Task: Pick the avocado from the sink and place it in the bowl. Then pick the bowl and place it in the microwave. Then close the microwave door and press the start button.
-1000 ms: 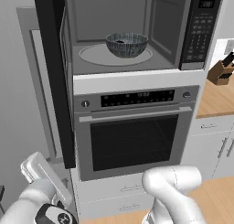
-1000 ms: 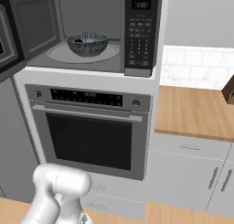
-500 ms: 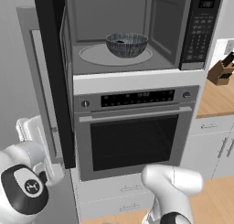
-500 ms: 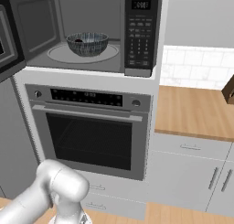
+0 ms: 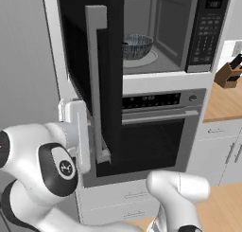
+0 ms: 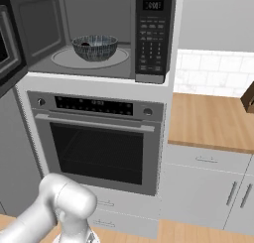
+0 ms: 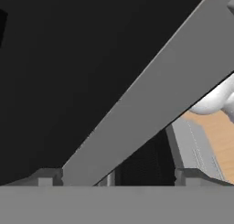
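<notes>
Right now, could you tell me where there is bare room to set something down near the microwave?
The wooden counter right of the oven lies bare up to the knife block. Inside the microwave, the bowl fills the turntable's middle.

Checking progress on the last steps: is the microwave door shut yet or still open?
Open. The microwave door swings out to the left, and the cavity with the bowl on the turntable is exposed in both base views.
</notes>
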